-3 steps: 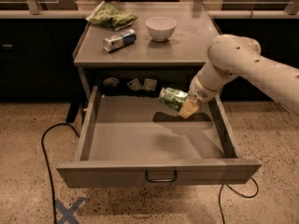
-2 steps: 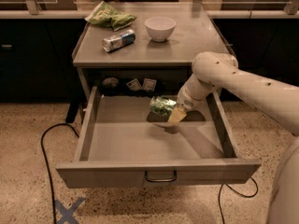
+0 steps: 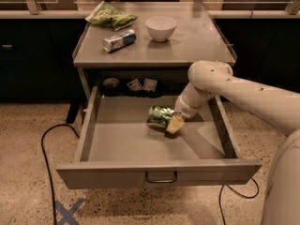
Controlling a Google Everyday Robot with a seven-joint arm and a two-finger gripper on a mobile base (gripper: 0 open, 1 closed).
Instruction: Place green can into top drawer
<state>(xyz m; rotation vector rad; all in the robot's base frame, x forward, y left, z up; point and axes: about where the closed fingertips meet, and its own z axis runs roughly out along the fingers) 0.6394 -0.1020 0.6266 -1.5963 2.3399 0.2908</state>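
Observation:
The top drawer (image 3: 117, 146) is pulled wide open, with its dark loop handle (image 3: 161, 177) at the front centre. My gripper (image 3: 169, 123) reaches down into the drawer from the right. It is shut on the green can (image 3: 160, 116), which lies on its side, tilted, at or just above the drawer floor near the middle. I cannot tell whether the can touches the floor. One tan finger (image 3: 174, 124) shows on the can's right end.
On the counter top (image 3: 197, 46) stand a white bowl (image 3: 161, 28), a silver-and-blue can (image 3: 119, 40) lying on its side and a green snack bag (image 3: 110, 15). Small items sit in the recess behind the drawer (image 3: 140, 85). A black cable (image 3: 47, 149) runs on the floor at left.
My gripper has moved left and down with the green can, from the drawer's right rear toward its middle and lower inside it.

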